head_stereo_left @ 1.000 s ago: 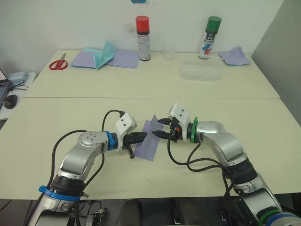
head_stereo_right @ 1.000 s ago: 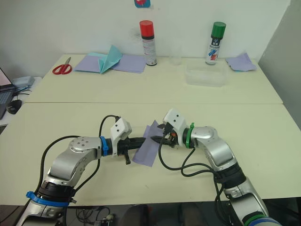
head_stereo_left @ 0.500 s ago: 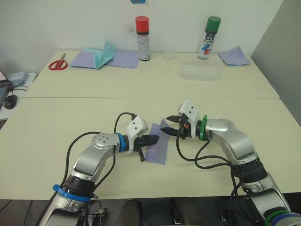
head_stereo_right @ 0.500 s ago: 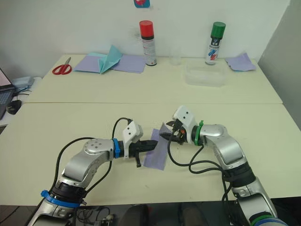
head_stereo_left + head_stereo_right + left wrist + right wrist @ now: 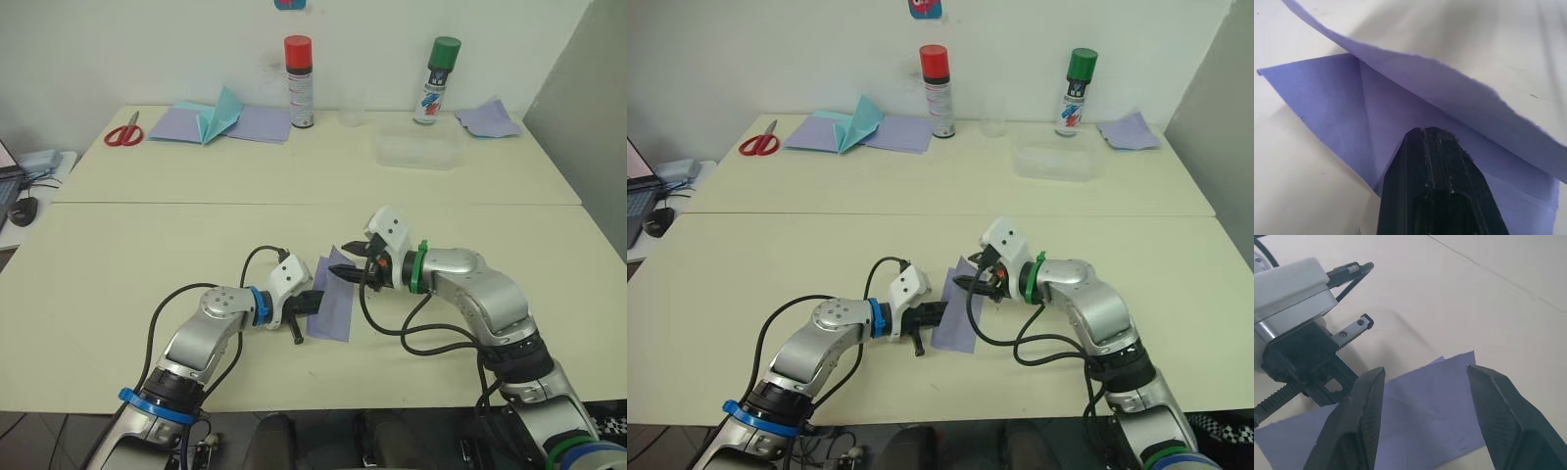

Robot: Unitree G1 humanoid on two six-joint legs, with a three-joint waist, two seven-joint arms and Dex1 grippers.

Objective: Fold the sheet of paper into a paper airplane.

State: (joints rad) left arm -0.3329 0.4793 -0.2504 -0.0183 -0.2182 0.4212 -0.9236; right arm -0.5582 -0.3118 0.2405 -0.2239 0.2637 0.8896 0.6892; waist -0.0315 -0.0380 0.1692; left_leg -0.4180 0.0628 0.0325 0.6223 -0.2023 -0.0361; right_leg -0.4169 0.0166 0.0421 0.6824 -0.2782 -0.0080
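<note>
The sheet of paper [image 5: 331, 302] lies at the centre of the frame on the near cream desk [image 5: 118, 264], its upper edge lifted off the surface. The left gripper [image 5: 315, 301] has its black fingers [image 5: 1435, 186] pressed together, their tips resting on the sheet's left part beside a crease. The right gripper [image 5: 346, 262] hovers over the sheet's upper edge with its fingers [image 5: 1359, 423] spread wide apart, holding nothing. A red-capped spray can [image 5: 298, 80] and a green-capped spray can [image 5: 437, 78] stand at the top of the frame.
</note>
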